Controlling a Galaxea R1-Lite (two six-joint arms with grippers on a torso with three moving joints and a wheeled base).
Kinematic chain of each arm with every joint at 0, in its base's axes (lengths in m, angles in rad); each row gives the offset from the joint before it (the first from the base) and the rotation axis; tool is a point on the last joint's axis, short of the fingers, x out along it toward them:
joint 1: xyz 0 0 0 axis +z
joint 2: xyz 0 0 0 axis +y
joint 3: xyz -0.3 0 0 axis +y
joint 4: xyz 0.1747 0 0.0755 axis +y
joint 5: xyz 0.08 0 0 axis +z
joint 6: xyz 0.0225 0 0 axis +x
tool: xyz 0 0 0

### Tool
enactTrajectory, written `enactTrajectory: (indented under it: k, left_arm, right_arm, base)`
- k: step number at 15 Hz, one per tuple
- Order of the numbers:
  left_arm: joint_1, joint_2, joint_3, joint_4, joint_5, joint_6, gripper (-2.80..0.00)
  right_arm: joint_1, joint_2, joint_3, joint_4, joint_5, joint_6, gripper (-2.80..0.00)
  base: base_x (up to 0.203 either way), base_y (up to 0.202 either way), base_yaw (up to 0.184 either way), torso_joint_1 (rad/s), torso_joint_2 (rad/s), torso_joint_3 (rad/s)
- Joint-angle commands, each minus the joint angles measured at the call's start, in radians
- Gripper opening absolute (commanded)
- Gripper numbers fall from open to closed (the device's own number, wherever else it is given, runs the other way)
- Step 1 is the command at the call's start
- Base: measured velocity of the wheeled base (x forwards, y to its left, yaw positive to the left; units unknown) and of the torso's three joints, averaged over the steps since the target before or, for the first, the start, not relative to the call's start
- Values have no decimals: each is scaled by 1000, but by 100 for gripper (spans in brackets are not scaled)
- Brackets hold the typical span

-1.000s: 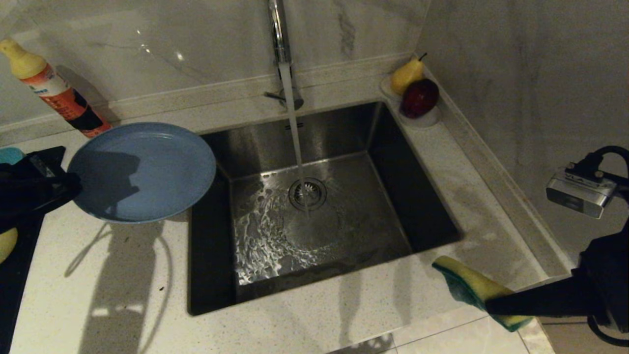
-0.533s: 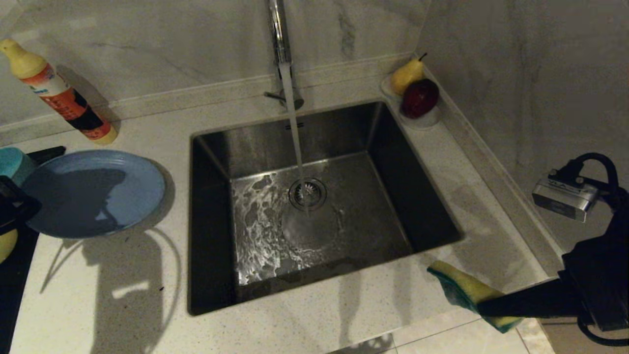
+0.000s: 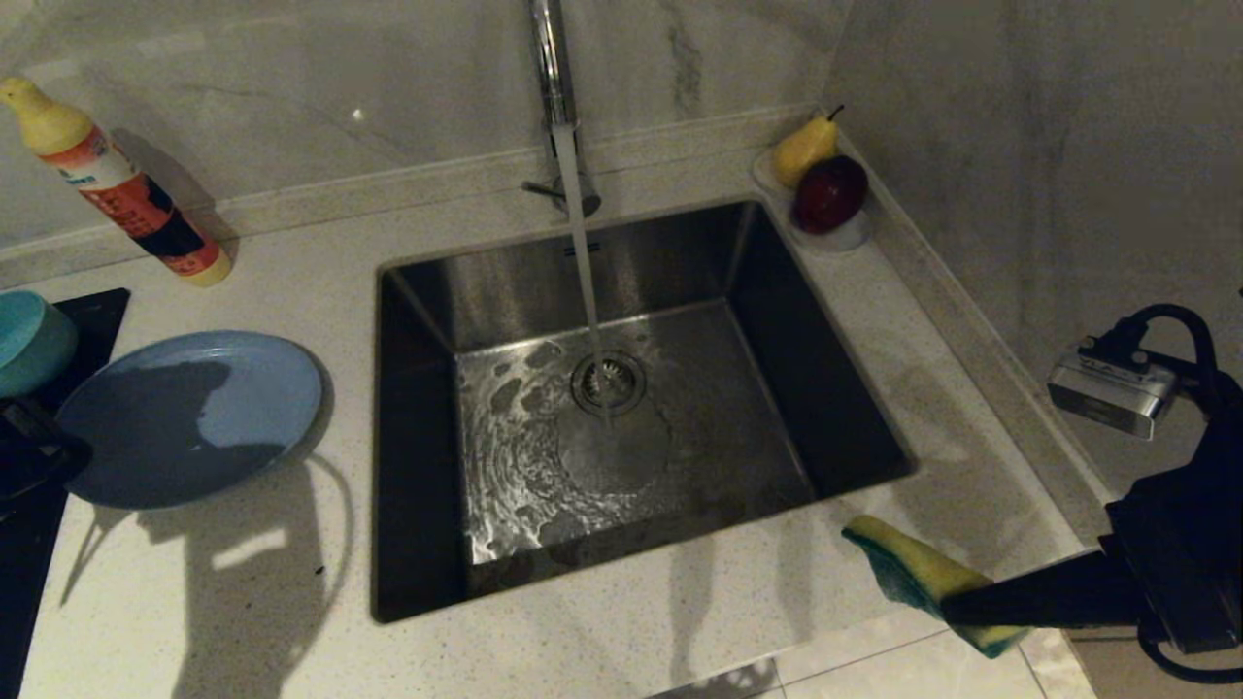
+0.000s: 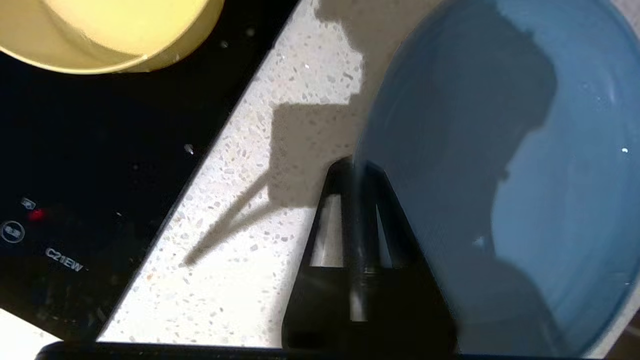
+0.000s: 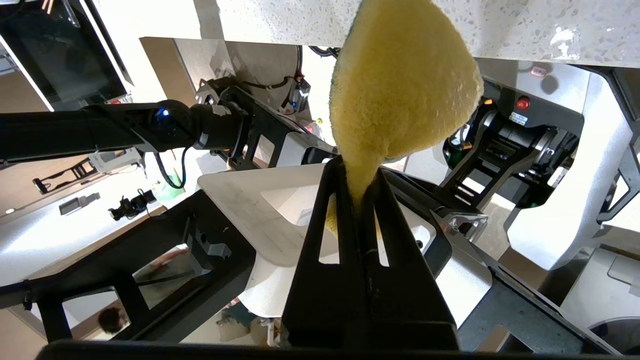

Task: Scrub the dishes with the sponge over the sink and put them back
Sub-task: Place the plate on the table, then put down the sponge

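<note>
The light-blue plate point(image 3: 194, 417) is held just over the white counter left of the sink point(image 3: 680, 466), its near rim pinched in my left gripper point(image 3: 70, 449), which is shut on it. In the left wrist view the black fingers point(image 4: 345, 200) clamp the plate point(image 4: 500, 175) edge, and the pale yellow bowl point(image 4: 115, 25) stands beyond on the cooktop. The teal bowl point(image 3: 24, 340) sits at the far left. My right gripper point(image 3: 957, 607) is shut on the yellow-and-green sponge point(image 3: 918, 571), held above the counter's front right corner. Its jaws point(image 5: 357, 175) squeeze the sponge point(image 5: 400, 85).
Water runs from the chrome tap point(image 3: 554, 68) onto the drain strainer point(image 3: 608, 381). A detergent bottle point(image 3: 126, 194) leans at the back left. A pear point(image 3: 804, 148) and a red apple point(image 3: 830, 192) lie on a small white dish at the back right. A black cooktop point(image 3: 39, 544) borders the left edge.
My left gripper carried the plate from beside the sink's left edge further left and lowered it toward the counter. The right arm and sponge barely shifted.
</note>
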Motion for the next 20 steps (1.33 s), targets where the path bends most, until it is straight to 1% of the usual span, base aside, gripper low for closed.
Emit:
enactTrajectory:
  k: [1, 3, 4, 5, 6, 8, 9, 10, 11, 12, 13, 14, 15, 17, 18, 19, 20]
  left_arm:
    - [5, 8, 3, -2, 1, -5, 0]
    - [11, -10, -5, -5, 0, -4, 0]
    - [13, -24, -7, -39, -1, -1, 0]
    - [15, -27, -9, -76, 0, 13, 0]
    - [15, -31, -21, -85, -3, 24, 0]
    - [7, -37, -57, -76, -7, 47, 0]
    - [-24, -36, -105, -70, -9, 71, 0]
    - [-75, -29, -146, -64, -11, 113, 0]
    - [-112, -10, -181, -51, -12, 158, 0]
    - [-158, 13, -217, -29, -12, 203, -280]
    - [-208, 31, -253, -6, -16, 235, -280]
    - [-255, 47, -272, -2, -22, 251, -280]
    - [-306, 51, -278, 0, -32, 266, -280]
    - [-423, 37, -275, 0, -57, 331, -280]
    - [-476, 13, -266, -1, -67, 357, -280]
    - [-513, -36, -249, -1, -70, 370, -280]
    - [-532, -98, -224, -2, -71, 373, -280]
  right_arm:
    - [0, -5, 0, 4, 4, 3, -280]
    - [0, -8, 0, 4, 4, 3, -280]
    - [0, -13, 1, 5, 4, 4, -280]
    - [0, -18, 2, 5, 4, 5, -280]
    - [0, -24, 6, 5, 3, 6, -280]
    - [-1, -28, 17, 5, 2, 5, -280]
    - [0, -25, 31, 4, 1, 5, -280]
    - [-1, -24, 41, 2, -1, 1, -280]
    - [-7, -19, 39, 1, -11, 2, -280]
    - [-14, -24, 32, 2, -13, 4, -280]
    - [-24, -30, 34, 2, -13, 4, -280]
    - [-30, -39, 41, 2, -13, 4, -280]
    - [-32, -46, 43, 6, -13, 5, -280]
    - [-32, -79, 48, 11, -13, 7, -280]
    - [-32, -92, 49, 13, -13, 7, -280]
    - [-33, -113, 51, 19, -16, 7, -280]
    - [-35, -127, 52, 28, -28, 7, -280]
  base:
    - [0, 0, 0, 0, 0, 0]
    - [0, 0, 0, 0, 0, 0]
    - [0, 0, 0, 0, 0, 0]
    - [0, 0, 0, 0, 0, 0]
    - [0, 0, 0, 0, 0, 0]
    - [0, 0, 0, 0, 0, 0]
    - [0, 0, 0, 0, 0, 0]
    - [0, 0, 0, 0, 0, 0]
    - [0, 0, 0, 0, 0, 0]
    - [0, 0, 0, 0, 0, 0]
    - [0, 0, 0, 0, 0, 0]
    - [0, 0, 0, 0, 0, 0]
    - [0, 0, 0, 0, 0, 0]
    - [0, 0, 0, 0, 0, 0]
    - [0, 0, 0, 0, 0, 0]
    - [0, 0, 0, 0, 0, 0]
    - [0, 0, 0, 0, 0, 0]
